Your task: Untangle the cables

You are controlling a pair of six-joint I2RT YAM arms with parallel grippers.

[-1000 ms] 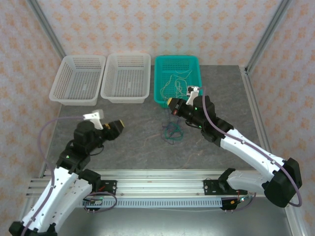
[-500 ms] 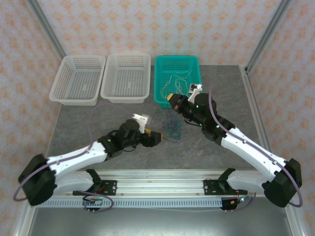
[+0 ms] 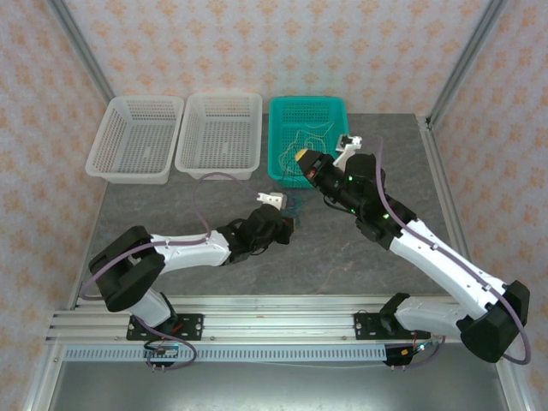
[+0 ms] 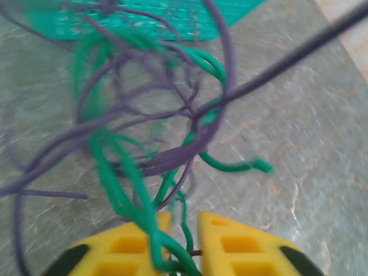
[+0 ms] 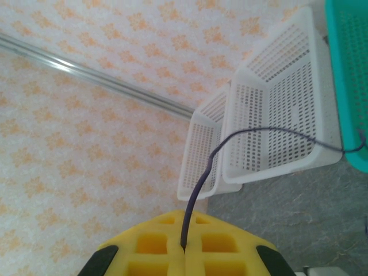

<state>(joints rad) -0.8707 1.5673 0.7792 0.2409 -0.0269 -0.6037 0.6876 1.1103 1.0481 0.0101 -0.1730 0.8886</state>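
Step in hand: pulling the clump apart — each arm has a strand pinched, so the separating stage appears under way.
Left gripper (image 4: 183, 241): yellow jaws almost closed, pinching green cable strands (image 4: 123, 195) at the near side of the tangle.
Right gripper (image 5: 185, 244): jaws fully closed on one dark purple cable (image 5: 253, 133), which arcs away from the pads toward the teal basket (image 5: 351, 69).
Tangle (image 4: 155, 132): green and purple loops on the grey table (image 3: 171, 214), just in front of the teal basket's near edge; more thin cream strands (image 3: 310, 137) lie inside that basket.
Long axis: the purple strand runs in a slack arc from the clump diagonally up toward the right gripper, which is raised over the basket's near rim; a free green end (image 4: 261, 165) points away to the side.
Next move calls for: drawing the grippers apart slowly — judged risk is tightening a knot rather than freeing the purple strand.
White baskets (image 3: 218, 133): two, beside the teal basket, apparently for sorted cables.
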